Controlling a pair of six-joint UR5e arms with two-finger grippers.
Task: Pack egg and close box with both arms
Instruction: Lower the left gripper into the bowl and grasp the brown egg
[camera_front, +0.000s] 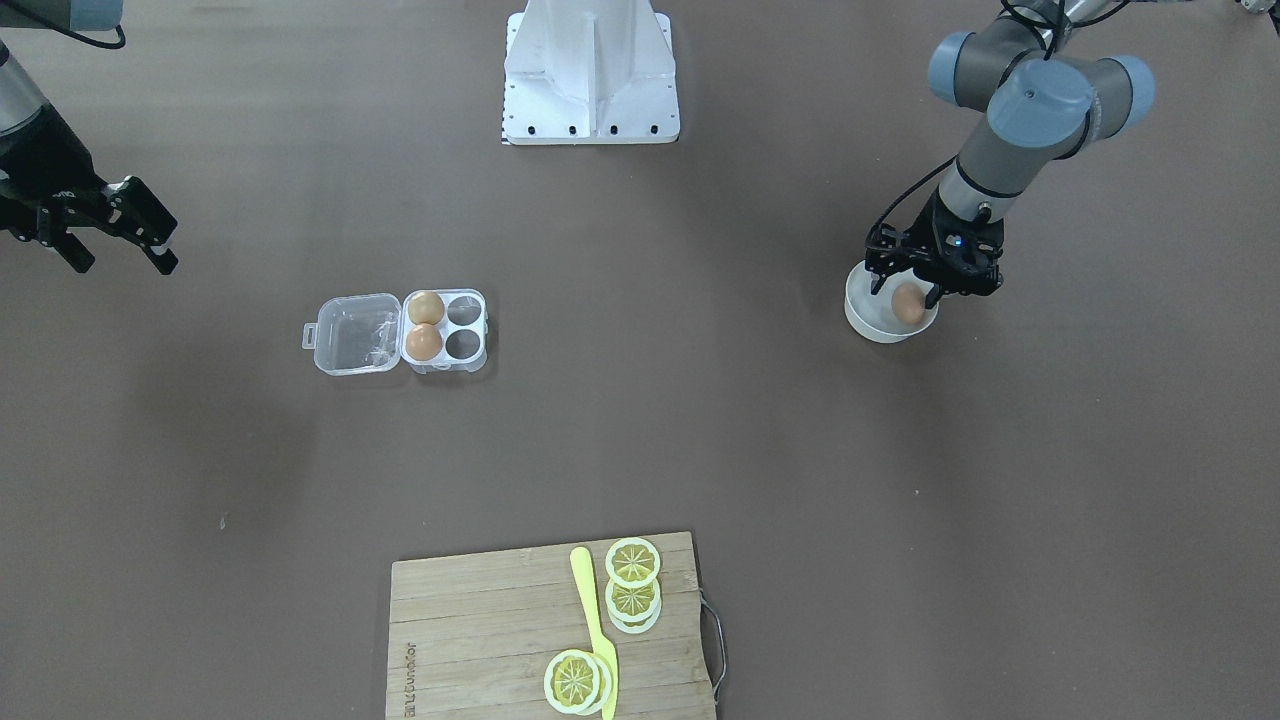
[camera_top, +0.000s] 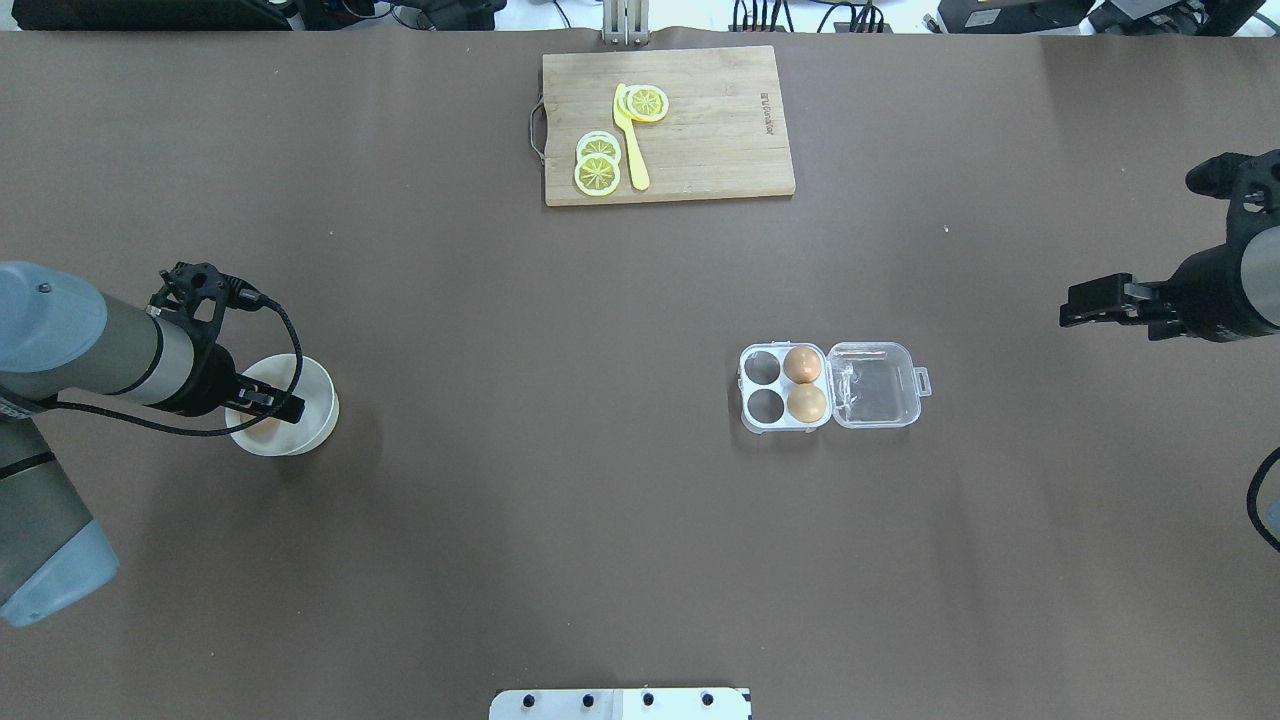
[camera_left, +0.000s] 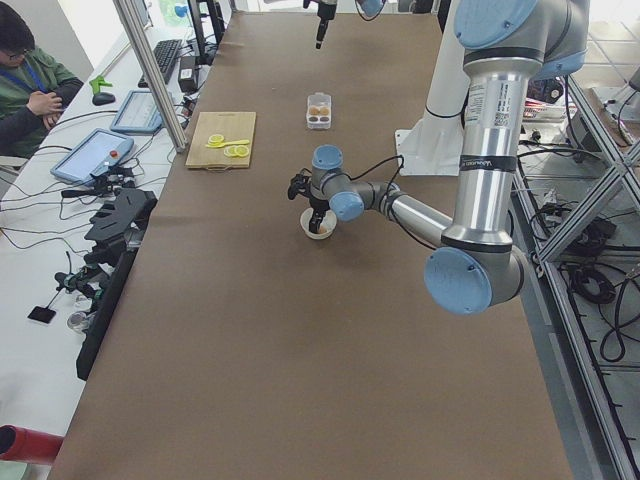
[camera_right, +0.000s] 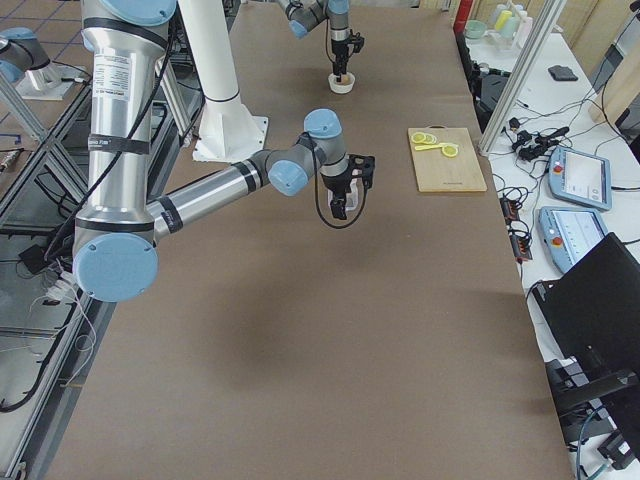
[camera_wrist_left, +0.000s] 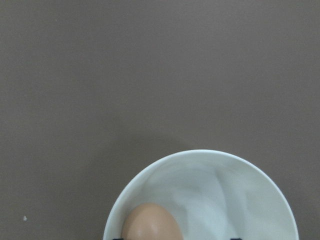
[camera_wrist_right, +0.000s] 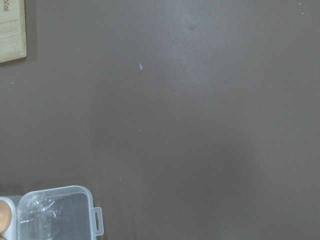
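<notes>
At the right of the front-facing view I see the left gripper (camera_front: 904, 292) lowered into a round white bowl (camera_front: 858, 318). Its two black fingers stand apart, one on each side of the light-brown egg (camera_front: 909, 306) lying in the bowl. In the left wrist view the egg (camera_wrist_left: 150, 224) sits at the bottom edge, left of centre in the bowl (camera_wrist_left: 227, 197). The grip is released, not clamped on the egg.

Left of centre lies the clear four-cell egg box (camera_front: 447, 330), its lid (camera_front: 352, 336) folded flat open toward the left. Two more eggs (camera_front: 424, 342) fill the two cells beside the hinge.

At the upper left edge the right gripper (camera_front: 125, 260) hangs above the table, fingers spread and holding nothing, well apart from the egg box.

At the bottom centre a bamboo cutting board (camera_front: 470, 620) carries lemon slices (camera_front: 633, 562) and a yellow knife (camera_front: 592, 620). A white pedestal (camera_front: 590, 70) stands at the top centre.
</notes>
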